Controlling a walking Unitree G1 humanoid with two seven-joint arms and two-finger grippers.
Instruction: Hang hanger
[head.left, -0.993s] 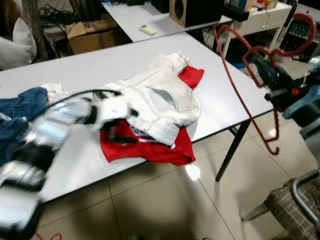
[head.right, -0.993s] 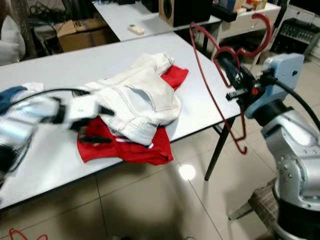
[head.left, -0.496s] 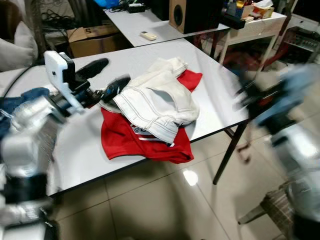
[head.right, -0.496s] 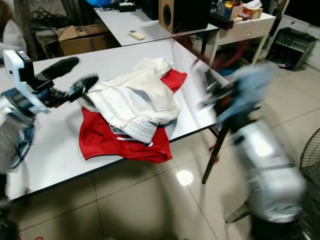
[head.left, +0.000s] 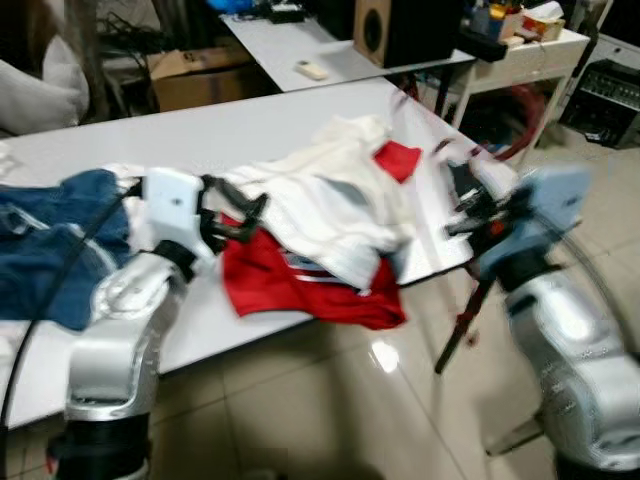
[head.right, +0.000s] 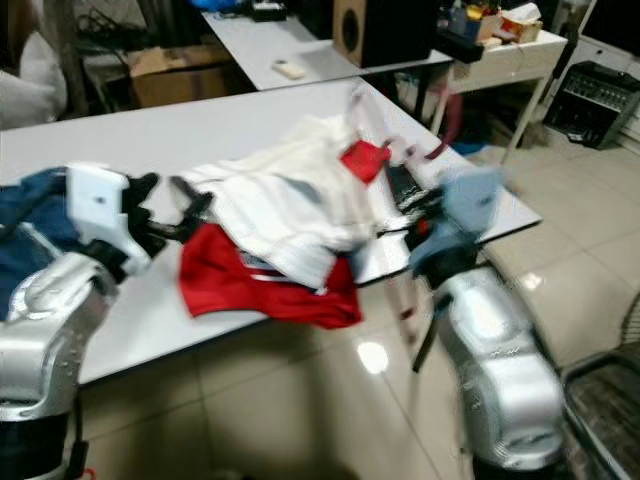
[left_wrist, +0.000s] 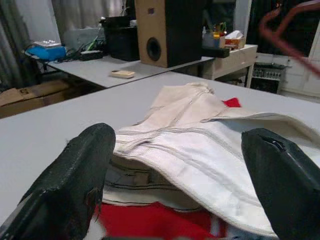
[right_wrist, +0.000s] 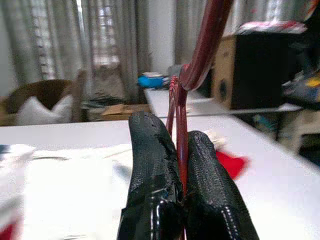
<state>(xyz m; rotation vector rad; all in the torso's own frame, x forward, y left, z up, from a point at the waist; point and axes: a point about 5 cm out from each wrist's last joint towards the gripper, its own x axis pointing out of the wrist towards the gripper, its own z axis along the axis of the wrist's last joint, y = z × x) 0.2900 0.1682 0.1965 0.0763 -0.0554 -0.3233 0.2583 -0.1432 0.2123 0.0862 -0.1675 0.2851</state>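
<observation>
One long white table (head.left: 250, 130) runs across the head views from about 9 o'clock to 3 o'clock, and it carries the clothes. Second white table (head.left: 330, 40) stands behind it at 12 o'clock, with a wooden speaker (head.left: 385, 30) and a small remote (head.left: 312, 69) on top. Pale glossy floor tiles (head.left: 330, 400) fill the ground toward 6 o'clock.

On the long table, blue denim (head.left: 50, 240) is heaped at 9 o'clock. Near the centre lies a white jacket (head.left: 330, 205) with dark seam stitching, spread over a red garment (head.left: 300, 285) that shows at the table's near edge and again as a small patch by the jacket's far end.

At 8 o'clock the left gripper (head.left: 235, 215) is raised just above the table at the jacket's near edge, its two black fingers (left_wrist: 75, 175) spread wide apart with nothing between them; the left wrist view shows the jacket lying in that gap.

At 3 o'clock the right gripper (right_wrist: 181, 165) is over the table's right end, its fingers pinched together on the red hanger (right_wrist: 202, 50). The hanger is a thin, glossy dark-red rod; in the right wrist view it rises from between the fingertips toward 12 o'clock as two close strands that merge into a thicker curved bar. In the head views it is motion-blurred, a red streak below the gripper beside the table leg (head.left: 455, 340).
</observation>
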